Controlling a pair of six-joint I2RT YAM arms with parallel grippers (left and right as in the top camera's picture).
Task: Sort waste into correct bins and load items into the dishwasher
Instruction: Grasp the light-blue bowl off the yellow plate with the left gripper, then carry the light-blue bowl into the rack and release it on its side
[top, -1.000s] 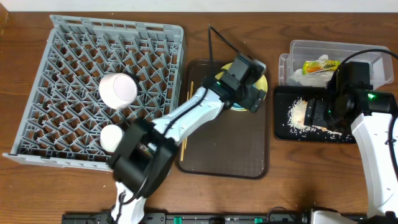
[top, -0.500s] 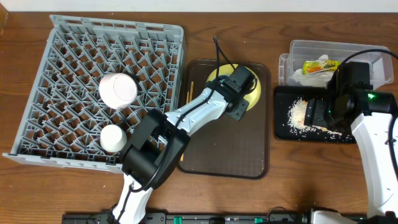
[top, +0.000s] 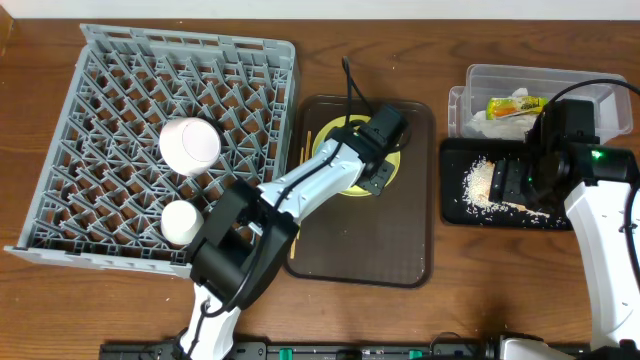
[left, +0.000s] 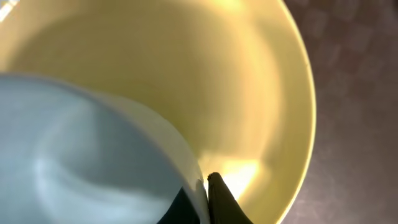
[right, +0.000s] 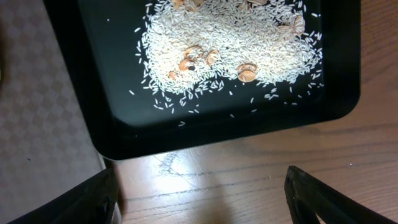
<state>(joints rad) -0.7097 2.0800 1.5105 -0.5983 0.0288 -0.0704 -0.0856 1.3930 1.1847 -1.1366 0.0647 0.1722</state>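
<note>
So the left end effector (left: 203, 200) looked pinched on the rim of the light blue bowl (left: 81, 155), one dark finger on each side of the edge; the bowl sat right over the yellow plate (left: 249, 93), which was on the brown serving tray (top: 400, 250). I couldn't tell if bowl and plate were touching.

The right end effector (right: 199, 205) hung spread and empty over the black tray (right: 74, 93) with the rice scraps (right: 230, 43) piled in it; the snack wrapper (top: 515, 105) was in the clear tub (top: 560, 80) just behind.

The white bowl (top: 190, 145) and small white cup (top: 181, 222) were sitting in the grey dish rack (top: 120, 100).

What worried me: that's a thin rim grip, so the bowl could tilt or slip on the way to the rack. If it was resting on the plate, a low pull might drag the plate along, maybe into the chopsticks (top: 296, 235) at the tray's left edge and off onto the worktop (top: 480, 300).
</note>
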